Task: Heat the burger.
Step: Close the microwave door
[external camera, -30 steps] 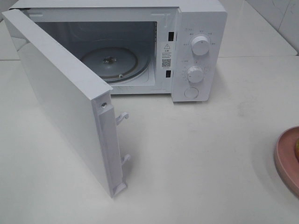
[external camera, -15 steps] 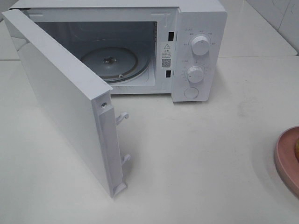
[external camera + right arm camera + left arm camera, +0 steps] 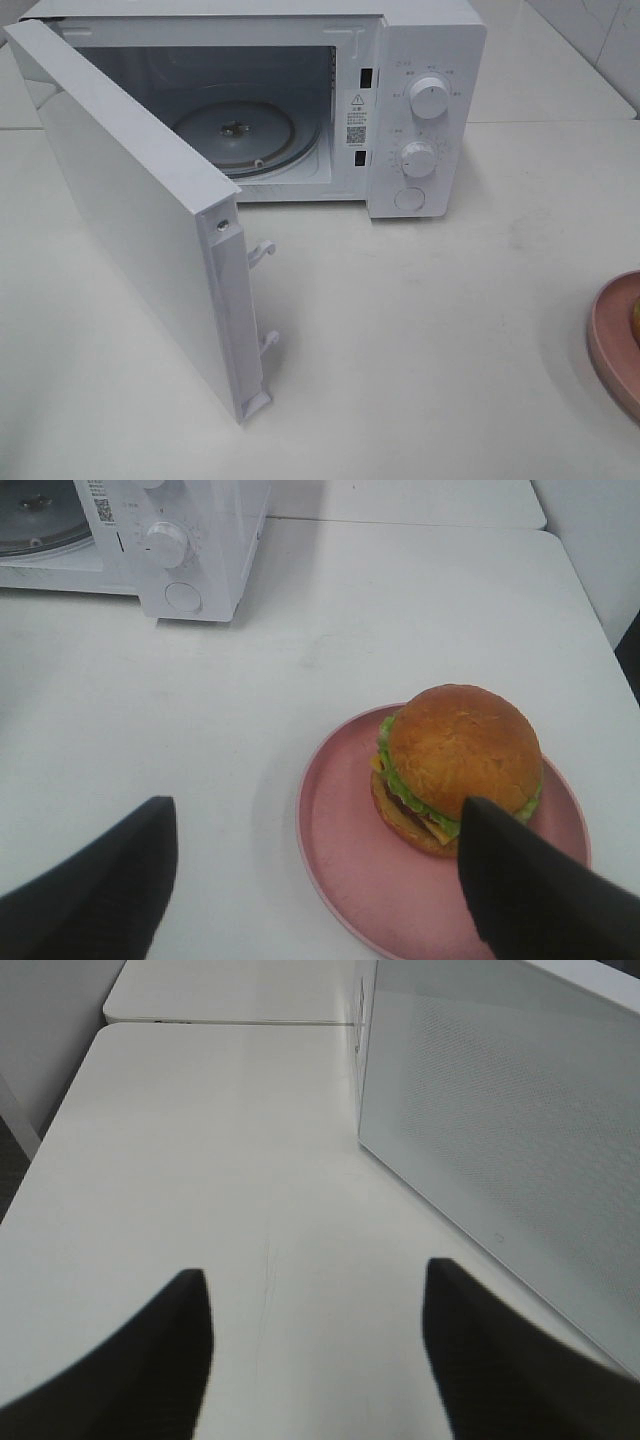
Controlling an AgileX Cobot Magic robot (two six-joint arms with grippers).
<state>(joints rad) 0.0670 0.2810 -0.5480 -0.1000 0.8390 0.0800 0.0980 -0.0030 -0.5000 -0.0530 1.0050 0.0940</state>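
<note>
White worktop point(image 3: 420, 330) fills most of the high view, with a white microwave point(image 3: 425, 60) at the upper middle of the frame. Its door point(image 3: 130, 220) swings wide toward the lower left, and the glass turntable point(image 3: 235, 135) inside lies bare.

At the right edge of that view only a sliver of the pink plate point(image 3: 612, 340) shows. The right wrist view gives the rest: the burger point(image 3: 458, 765) sits upright on the pink plate point(image 3: 350, 850), toward the plate's far-right part, bun dome up. It is squat and round, so no long axis matters; any side approach across the bun should serve.

The right gripper point(image 3: 315, 880) hangs above the worktop with its jaws spread wide and empty. The burger lies ahead of them and off toward one jaw, whose dark tip overlaps its lower edge in the picture; whether they touch I cannot tell. By my reading the jaws need to shift sideways to straddle the bun.

The left gripper point(image 3: 318, 1350) is low over bare worktop beside the outer face of the door, jaws apart with nothing between them. It is well apart from the plate, so the right arm is clearly the nearer one for the pick-up. The burger is not yet lifted, and the oven stands ready.
</note>
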